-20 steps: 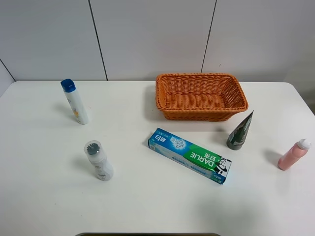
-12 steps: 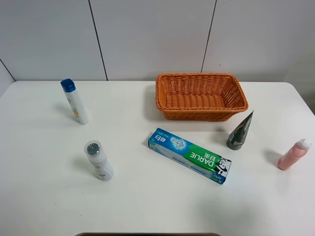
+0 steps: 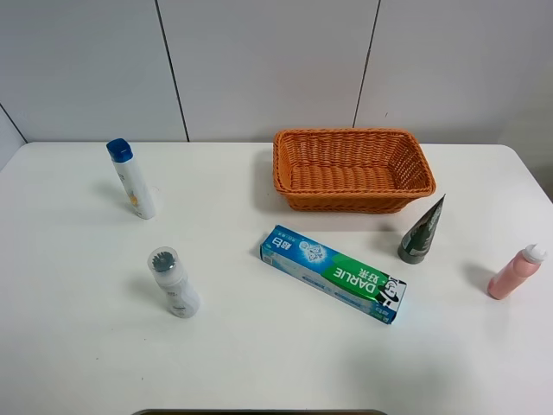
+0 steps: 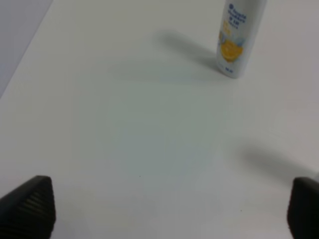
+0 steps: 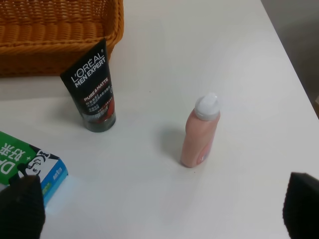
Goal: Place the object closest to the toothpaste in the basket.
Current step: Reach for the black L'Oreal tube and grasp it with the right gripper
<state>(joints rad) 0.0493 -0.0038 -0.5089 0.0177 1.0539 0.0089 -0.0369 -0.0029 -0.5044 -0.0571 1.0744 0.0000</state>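
Observation:
The blue and green toothpaste box (image 3: pixel 333 272) lies flat at the table's middle. A dark L'Oreal tube (image 3: pixel 422 232) stands cap down just to its right and is the nearest thing to it. The empty orange wicker basket (image 3: pixel 346 199) stands behind them. In the right wrist view the tube (image 5: pixel 92 89) stands by the basket's corner (image 5: pixel 50 59), with an end of the box (image 5: pixel 30 159) beside it. My right gripper (image 5: pixel 159 206) is open and empty, set back from the tube. My left gripper (image 4: pixel 164 209) is open and empty over bare table. Neither gripper shows in the exterior view.
A pink bottle (image 3: pixel 516 271) stands at the right edge, also in the right wrist view (image 5: pixel 200 132). A white bottle with a blue cap (image 3: pixel 131 179) stands at the far left, also in the left wrist view (image 4: pixel 239 37). A grey-capped white bottle (image 3: pixel 173 282) stands front left.

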